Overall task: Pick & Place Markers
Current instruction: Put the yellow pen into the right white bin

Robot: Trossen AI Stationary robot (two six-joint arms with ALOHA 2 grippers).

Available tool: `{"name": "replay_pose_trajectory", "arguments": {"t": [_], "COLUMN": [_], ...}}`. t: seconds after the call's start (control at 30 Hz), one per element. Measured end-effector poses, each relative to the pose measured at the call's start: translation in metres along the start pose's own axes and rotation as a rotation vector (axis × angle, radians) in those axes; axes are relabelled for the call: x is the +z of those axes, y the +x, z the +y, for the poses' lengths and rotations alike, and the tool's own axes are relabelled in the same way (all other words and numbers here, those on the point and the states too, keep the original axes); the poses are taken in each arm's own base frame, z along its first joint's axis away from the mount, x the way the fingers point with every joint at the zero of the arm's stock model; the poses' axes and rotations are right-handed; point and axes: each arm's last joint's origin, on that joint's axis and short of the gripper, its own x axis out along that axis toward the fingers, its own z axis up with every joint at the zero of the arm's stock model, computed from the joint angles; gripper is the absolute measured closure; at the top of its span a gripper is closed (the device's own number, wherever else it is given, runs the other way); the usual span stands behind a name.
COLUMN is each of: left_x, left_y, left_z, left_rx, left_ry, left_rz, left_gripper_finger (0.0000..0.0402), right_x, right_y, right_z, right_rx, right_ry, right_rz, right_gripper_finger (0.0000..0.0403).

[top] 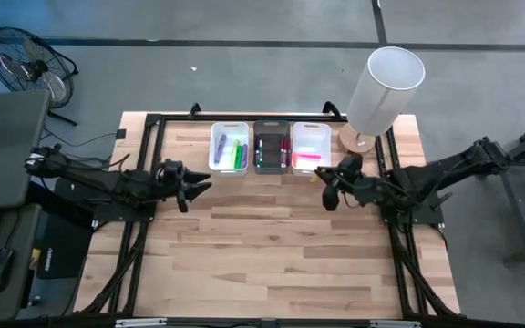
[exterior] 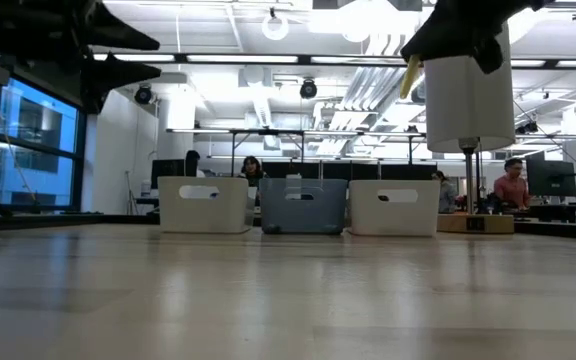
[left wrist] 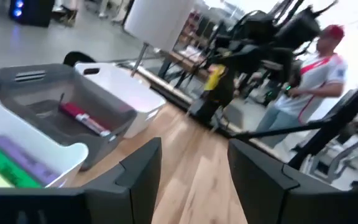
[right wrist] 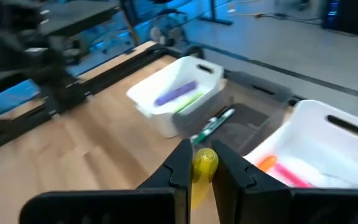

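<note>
My right gripper (top: 322,178) is shut on a yellow marker (right wrist: 204,163) and hovers high above the table, in front of the right white bin (top: 311,137). The marker also shows in the low view (exterior: 409,75) and the left wrist view (left wrist: 215,78). My left gripper (top: 199,187) is open and empty, in the air in front of the left white bin (top: 229,132). Purple and green markers (top: 235,153) lie in that bin. Red and green ones (top: 285,150) lie in the dark middle bin (top: 272,128), and pink and orange ones (top: 308,160) lie in the right bin. My right gripper pinches the yellow marker between its two fingers, and the marker's rounded end (right wrist: 205,157) sticks out past the fingertips. The fingers come from the table's right side, slanting down. The marker hangs tilted below them (exterior: 409,78), lifted well clear of the table.
The three bins stand side by side at the table's far edge. A lamp with a white cylinder shade (top: 386,87) on a wooden base (top: 355,139) stands at the far right, close behind my right arm. People show in the room beyond the table (left wrist: 309,74).
</note>
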Motion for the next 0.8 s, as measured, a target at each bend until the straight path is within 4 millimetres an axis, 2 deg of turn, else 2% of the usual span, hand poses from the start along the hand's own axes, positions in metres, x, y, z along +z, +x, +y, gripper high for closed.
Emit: {"name": "replay_pose_trajectory", "arguments": {"t": [0.37,0.5,0.8], "left_x": [-0.023,-0.024,-0.024], "left_y": [-0.010,-0.010,-0.010], "left_z": [0.018,0.018,0.018], "left_rx": [-0.069,-0.092,-0.105], "left_ry": [-0.098,-0.101,-0.102], "left_rz": [-0.055,-0.039,-0.026], "left_gripper_finger": [0.0220,0.0220,0.0220], "right_x": [-0.004,-0.007,-0.021], "right_y": [0.046,0.063,0.104], "right_z": [-0.020,-0.030,-0.057], "right_rx": [-0.243,-0.321,-0.467], "right_ry": [0.124,0.187,0.196], "right_rz": [0.000,0.013,0.123], "right_gripper_finger": [0.0376,0.0376,0.0376]}}
